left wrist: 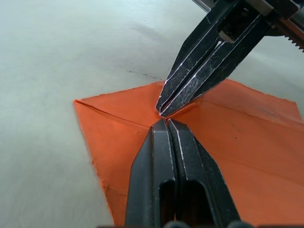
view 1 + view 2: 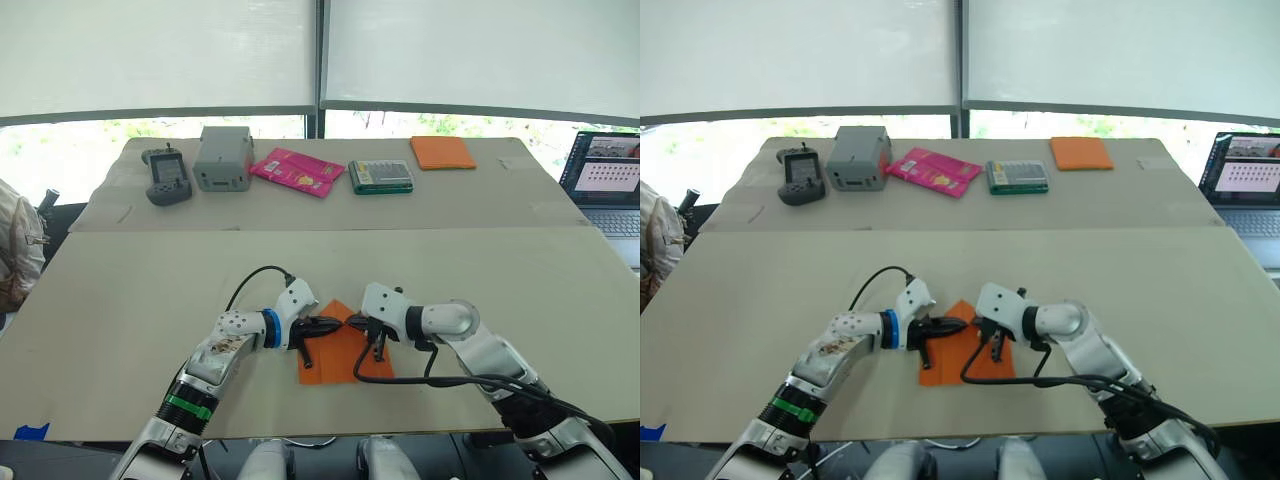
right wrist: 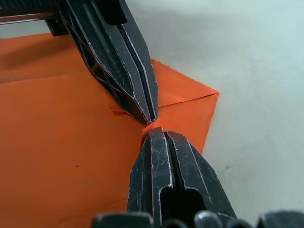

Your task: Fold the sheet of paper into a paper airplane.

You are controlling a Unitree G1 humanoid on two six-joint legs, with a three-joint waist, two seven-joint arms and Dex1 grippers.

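— Well, what is obscured?
— Both arms cover the middle of the sheet of paper (image 2: 343,356), so the crease where the tips meet is hard to read from the head views. The laptop (image 2: 604,183) is cut off at the right edge.

— Position of the paper?
— Flat on the near board of the table (image 2: 120,290), pointed end away from the robot, with folded flaps near the point.

— The pincers?
— Left gripper (image 1: 166,124): fingers pressed together, tips down on the paper. Right gripper (image 3: 153,133): likewise closed, tips on the paper, almost touching the left tips. The right one pinches the corner of a folded flap of the sheet.

— Surroundings?
— On the far board: a handheld controller (image 2: 167,177), a grey box (image 2: 223,157), a pink packet (image 2: 296,171), a green case (image 2: 380,177), an orange pad (image 2: 442,152). White blinds (image 2: 160,55) hang behind.
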